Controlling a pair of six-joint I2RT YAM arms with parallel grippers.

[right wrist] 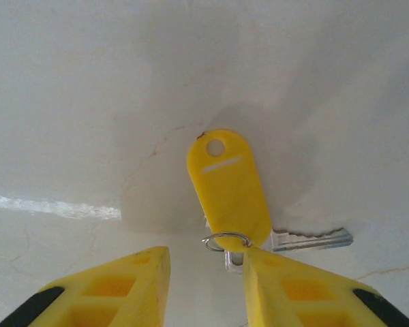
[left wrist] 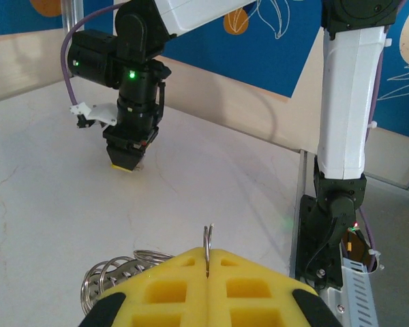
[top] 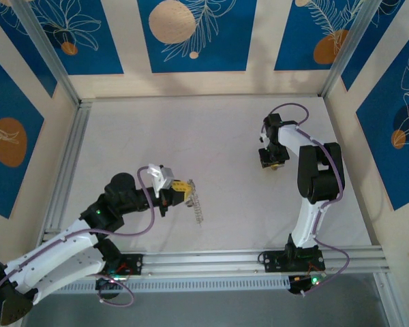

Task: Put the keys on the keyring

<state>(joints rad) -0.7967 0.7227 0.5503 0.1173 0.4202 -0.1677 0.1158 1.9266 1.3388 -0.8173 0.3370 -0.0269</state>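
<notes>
We see the left gripper (left wrist: 207, 255) pinching the keyring (left wrist: 206, 235); the right gripper (right wrist: 204, 253) hangs parted over a key (right wrist: 313, 239) with a yellow tag (right wrist: 228, 184) on the bench (right wrist: 88, 102).

Right of the yellow tag (right wrist: 228, 184), the key (right wrist: 312, 239) shows only its blade — its head hides under the tag and a finger of the right gripper (right wrist: 204, 255). Whether the small ring (right wrist: 226, 240) at the tag's near end threads that key cannot be told. The fingers of the left gripper (left wrist: 206, 257) hide only a small part of the keyring (left wrist: 208, 233) they pinch.
</notes>
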